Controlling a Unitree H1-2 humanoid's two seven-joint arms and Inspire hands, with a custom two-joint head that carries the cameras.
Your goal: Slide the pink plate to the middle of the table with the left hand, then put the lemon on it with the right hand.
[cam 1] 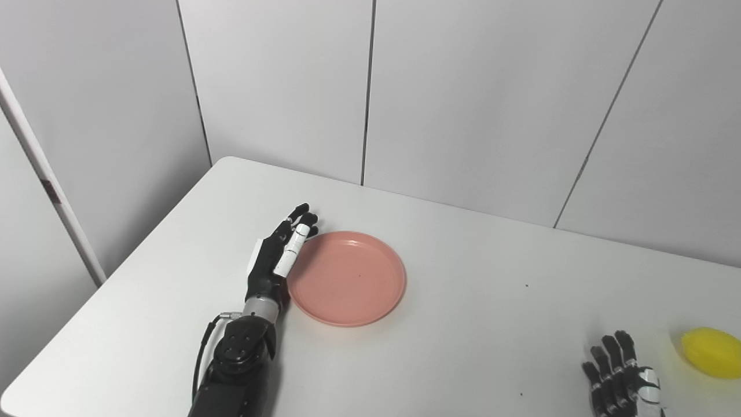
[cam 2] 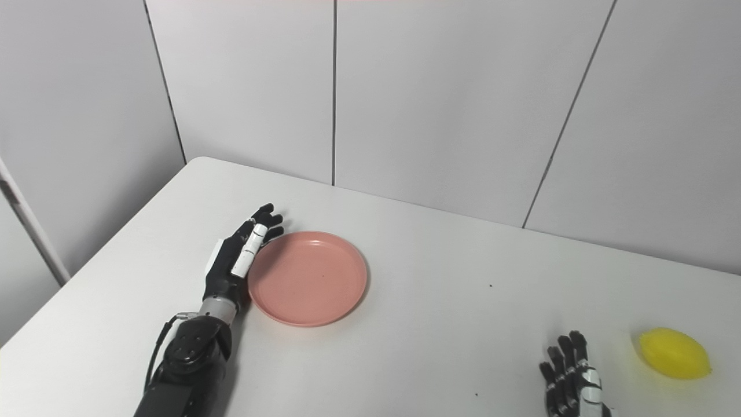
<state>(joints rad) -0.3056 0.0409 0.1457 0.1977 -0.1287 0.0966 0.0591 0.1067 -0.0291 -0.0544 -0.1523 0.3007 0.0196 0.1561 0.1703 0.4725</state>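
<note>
Pink plate point(cam 1: 346, 278) rim against outstretched, empty left-hand fingers point(cam 1: 294, 231); lemon point(cam 2: 674, 353) beside spread right hand point(cam 2: 570, 382).

the right hand point(cam 2: 570, 376) is cut off by the bottom edge in both views, so only its fingers, thumb and part of its palm side show and its arm is out of sight. in the left eye view the lemon point(cam 1: 713, 352) runs off the right edge (it shows whole in the right eye view). the left hand point(cam 1: 278, 258) stands edge-on against the pink plate point(cam 1: 347, 278), hiding its palm and a sliver of the rim.
</note>
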